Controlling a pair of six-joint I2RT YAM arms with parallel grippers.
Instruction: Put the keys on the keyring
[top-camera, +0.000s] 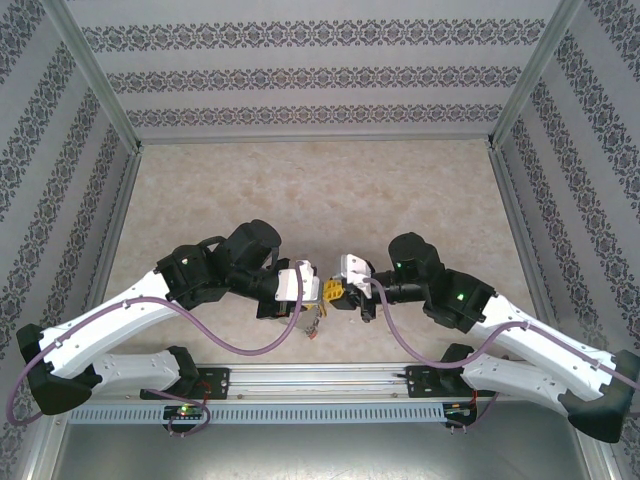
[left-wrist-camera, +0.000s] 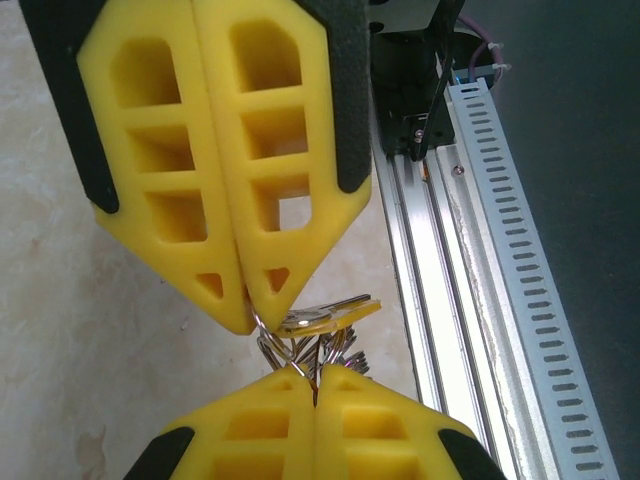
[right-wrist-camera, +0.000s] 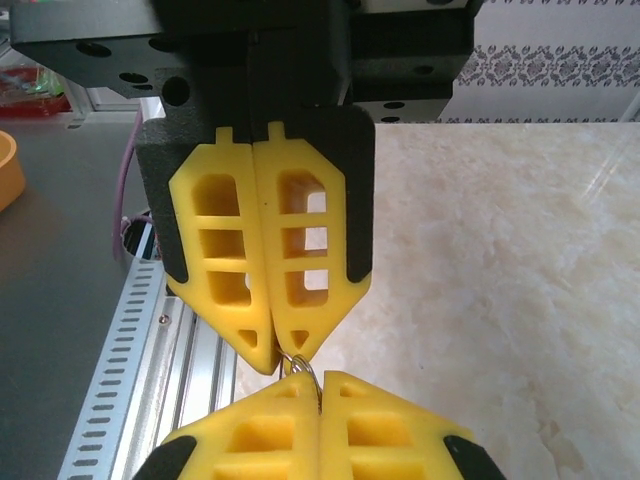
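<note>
Top external: keyring (top-camera: 313, 322) held over beige marbled table (top-camera: 320, 190), patterned walls (top-camera: 320, 75).

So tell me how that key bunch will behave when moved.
Probably floppy: the keys dangle loosely off the keyring, so they'd likely swing. Its thin wire looks slippery, pinched only at the tips of the left gripper and right gripper.

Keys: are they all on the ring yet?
Looks done: keys, one yellow-headed, hang bunched at the keyring. In hand: the left tool and right tool both pinch shut on it, tip to tip. Left: whether every key is threaded is too hidden to tell.
</note>
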